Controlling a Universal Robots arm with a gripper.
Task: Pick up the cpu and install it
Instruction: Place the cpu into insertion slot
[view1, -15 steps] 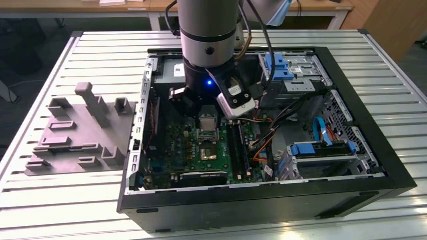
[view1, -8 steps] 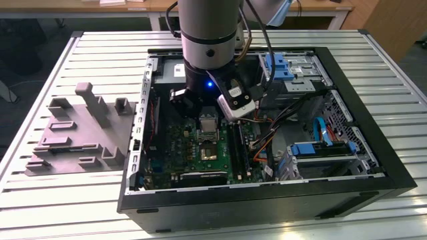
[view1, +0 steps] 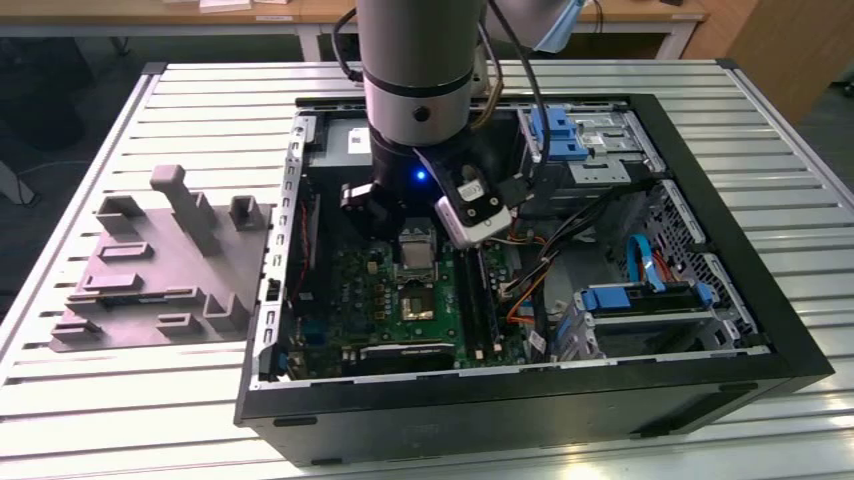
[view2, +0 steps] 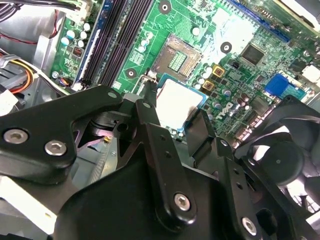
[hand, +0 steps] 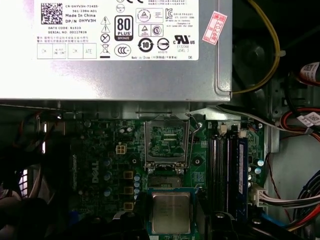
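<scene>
Second wrist view: black gripper (view2: 173, 112) clamps flat square silver-topped cpu (view2: 177, 100) over green motherboard (view2: 240, 30).

The computer case (view1: 747, 330) lies on the table (view1: 801, 130), with the fixture (view1: 147, 270) at the exterior view's left. Inside the case, the cpu (hand: 171, 212) sits between the gripper's (view2: 174, 112) 2 fingers (view2: 150, 120), near the socket (hand: 165, 142).

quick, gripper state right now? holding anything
Gripper: shut on the cpu, fingers on two opposite edges. The cpu is not yet in the open socket.
</scene>
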